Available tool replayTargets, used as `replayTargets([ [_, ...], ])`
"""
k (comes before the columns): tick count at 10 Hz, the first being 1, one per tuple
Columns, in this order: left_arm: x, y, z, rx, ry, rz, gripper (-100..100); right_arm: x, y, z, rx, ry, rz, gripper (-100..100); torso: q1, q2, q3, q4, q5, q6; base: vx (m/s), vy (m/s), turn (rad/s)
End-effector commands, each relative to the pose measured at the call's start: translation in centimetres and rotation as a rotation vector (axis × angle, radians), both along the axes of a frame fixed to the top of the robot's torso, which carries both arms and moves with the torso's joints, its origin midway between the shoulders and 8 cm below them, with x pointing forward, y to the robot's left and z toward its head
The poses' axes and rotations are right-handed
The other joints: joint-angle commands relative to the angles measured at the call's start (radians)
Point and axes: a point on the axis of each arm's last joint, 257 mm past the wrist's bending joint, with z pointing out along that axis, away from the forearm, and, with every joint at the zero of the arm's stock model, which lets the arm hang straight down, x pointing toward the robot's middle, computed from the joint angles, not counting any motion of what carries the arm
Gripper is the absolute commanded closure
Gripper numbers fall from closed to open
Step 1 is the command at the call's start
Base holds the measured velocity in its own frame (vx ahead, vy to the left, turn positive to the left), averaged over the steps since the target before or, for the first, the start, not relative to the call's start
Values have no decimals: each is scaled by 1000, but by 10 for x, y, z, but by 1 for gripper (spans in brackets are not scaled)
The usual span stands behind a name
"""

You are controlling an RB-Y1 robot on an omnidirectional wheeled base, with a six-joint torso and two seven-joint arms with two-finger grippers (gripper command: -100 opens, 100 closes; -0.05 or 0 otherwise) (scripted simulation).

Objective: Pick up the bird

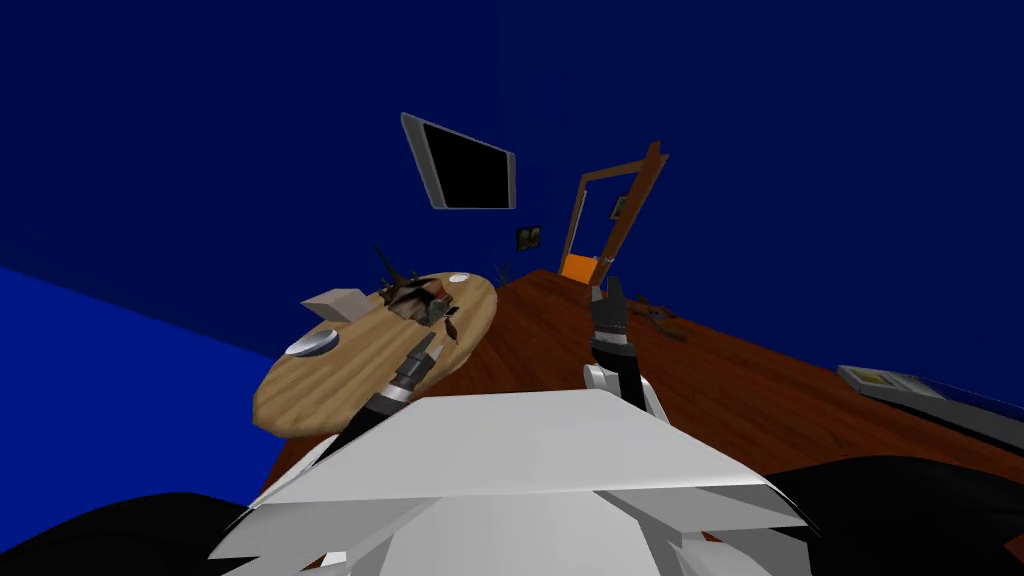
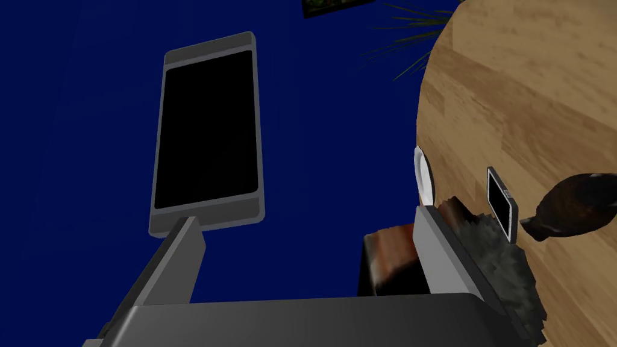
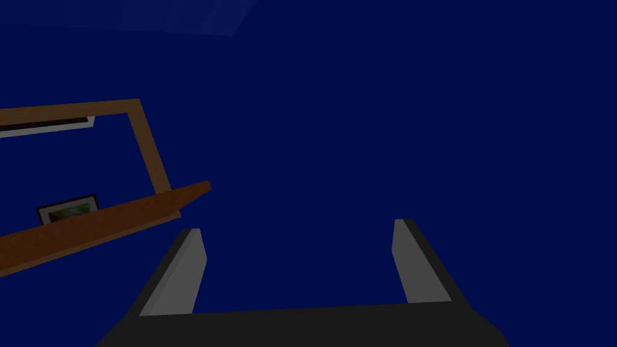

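the left end effector (image 2: 310,241) hangs over the round wooden worktop (image 1: 340,385), above the part toward its near edge. its two fingers (image 2: 181,265) are spread wide and grip nothing.

the bird (image 2: 578,208), a dark brown shape with one tapered end, lies on the worktop well in from the rim. it is outside the gap of the fingers and apart from both. its tapered end is just beside a small flat device (image 2: 503,203) with a black screen and a grey border. the device lies between the bird and a white disc (image 2: 423,178) at the worktop's far edge.

a dark fuzzy clump (image 2: 512,283) sits right by the finger nearer the bird; whether they touch i cannot tell. between the fingers, close to that same finger, shows a block (image 2: 388,262), red-brown above and black below; what it is i cannot tell.

in the head view a pale box (image 1: 335,302) stands at the worktop's left edge, and a grey-white dish (image 1: 312,343) lies near it along the same edge. dark spiky leaves (image 1: 395,270) rise at the far edge. a television (image 2: 208,132) with a black screen hangs on the blue wall beyond the worktop.

the right end effector (image 1: 607,293) is raised over the red-brown floor (image 1: 720,380), to the right of the worktop and well apart from it, with its fingers wide and empty.
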Motion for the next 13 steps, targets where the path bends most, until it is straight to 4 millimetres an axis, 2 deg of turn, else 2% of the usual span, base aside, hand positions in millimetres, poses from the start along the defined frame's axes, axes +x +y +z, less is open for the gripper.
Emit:
replayTargets([
  [1,-15,11,-33,-5,101,-2,-100,0,0,0,0,0,0,0,0,0,0,0,0,0,10,-16,-442],
  [3,-42,29,-76,-5,243,11,-100,0,0,0,0,0,0,0,1,-1,-1,0,0,0,29,-12,-380],
  [4,-43,30,-76,3,246,4,-100,0,0,0,0,0,0,0,1,-2,-1,0,0,-1,32,0,-304],
  [7,-97,69,-135,19,468,47,-100,0,0,0,0,0,0,0,2,-4,-2,-1,0,-1,57,12,-386],
  [8,-98,69,-135,21,472,46,-100,0,0,0,0,0,0,0,2,-5,-3,-1,0,0,54,16,-326],
  [10,-140,101,-167,44,615,85,-100,0,0,0,0,0,0,0,2,-4,-2,-1,0,0,60,18,-399],
  [11,-142,101,-167,43,620,87,-100,0,0,0,0,0,0,0,3,-5,-3,-1,1,-1,61,35,-163],
  [12,-165,118,-180,57,691,110,-100,0,0,0,0,0,0,0,3,-5,-3,-1,0,-2,58,29,-286],
  [13,-165,118,-180,57,691,110,-100,0,0,0,0,0,0,0,3,-5,-3,-1,1,-1,53,27,-161],
])
